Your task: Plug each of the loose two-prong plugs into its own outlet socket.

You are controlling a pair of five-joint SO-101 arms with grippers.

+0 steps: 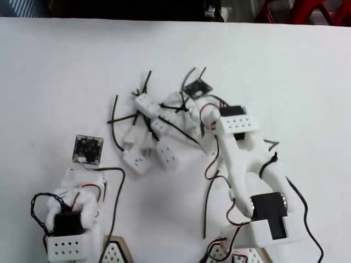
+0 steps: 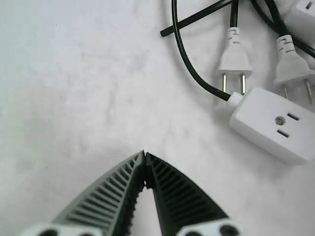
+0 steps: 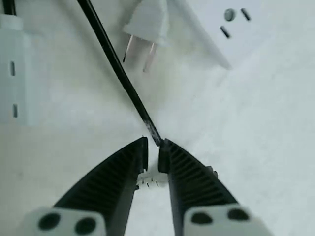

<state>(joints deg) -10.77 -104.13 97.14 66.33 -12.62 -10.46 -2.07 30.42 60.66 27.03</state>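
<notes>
The left gripper [image 2: 145, 158] is closed, ribbed tips meeting over the bare white table [image 2: 74, 73]. Beyond it a white outlet socket block [image 2: 273, 123] lies face up, with a black cord [image 2: 184, 54] running into its end. Just past the block two white two-prong plugs lie flat, prongs aimed at it. The first plug [image 2: 234, 59] stops just short of the block's corner and the second plug [image 2: 293, 65] lies beside it, both unplugged

The right gripper [image 3: 153, 143] is open by a narrow slit. The cut end of a loose cord [image 3: 115, 64] reaches its tips, and I cannot tell whether they touch it. Farther along, beside that cord, a third plug [image 3: 147, 19] lies free, its bare prongs pointing back toward the gripper. A side socket [image 3: 15, 73] flanks it on one side and a far socket [image 3: 231, 19] on the other

From above, the left arm [image 1: 71, 213] sits folded at the near edge, close to the tangle. The right arm [image 1: 241, 164] stretches to the heap of plugs, sockets and cords [image 1: 159, 126] at mid-table
</notes>
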